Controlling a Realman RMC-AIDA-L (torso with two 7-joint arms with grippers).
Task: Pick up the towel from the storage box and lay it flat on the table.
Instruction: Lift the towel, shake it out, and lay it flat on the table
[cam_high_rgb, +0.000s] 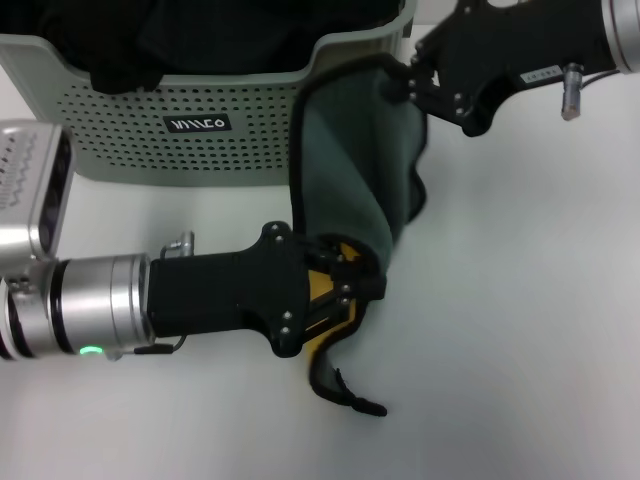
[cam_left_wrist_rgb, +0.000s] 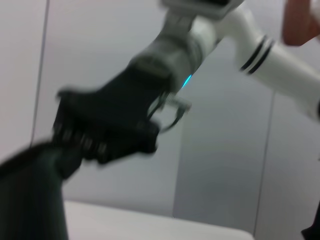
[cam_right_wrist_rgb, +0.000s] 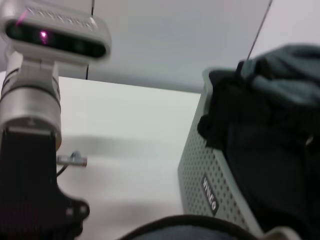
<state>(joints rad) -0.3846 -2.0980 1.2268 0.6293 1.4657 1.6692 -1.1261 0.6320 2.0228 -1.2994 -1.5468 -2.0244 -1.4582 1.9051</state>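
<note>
The dark grey-green towel (cam_high_rgb: 350, 160) hangs stretched between my two grippers, just right of the storage box (cam_high_rgb: 120, 140). My right gripper (cam_high_rgb: 408, 82) is shut on its upper corner by the box's right rim. My left gripper (cam_high_rgb: 355, 280) is shut on its lower part, well above the table (cam_high_rgb: 520, 300). A yellow underside and the black-trimmed tail (cam_high_rgb: 340, 385) hang in the air below it. The left wrist view shows the right gripper (cam_left_wrist_rgb: 70, 145) holding the towel (cam_left_wrist_rgb: 30, 200). The right wrist view shows the box (cam_right_wrist_rgb: 210, 175) and a towel edge (cam_right_wrist_rgb: 190, 231).
Black and grey-green cloths fill the box; they also show in the right wrist view (cam_right_wrist_rgb: 265, 150). My left arm (cam_high_rgb: 100, 300) lies across the table in front of the box. White tabletop spreads to the right and front.
</note>
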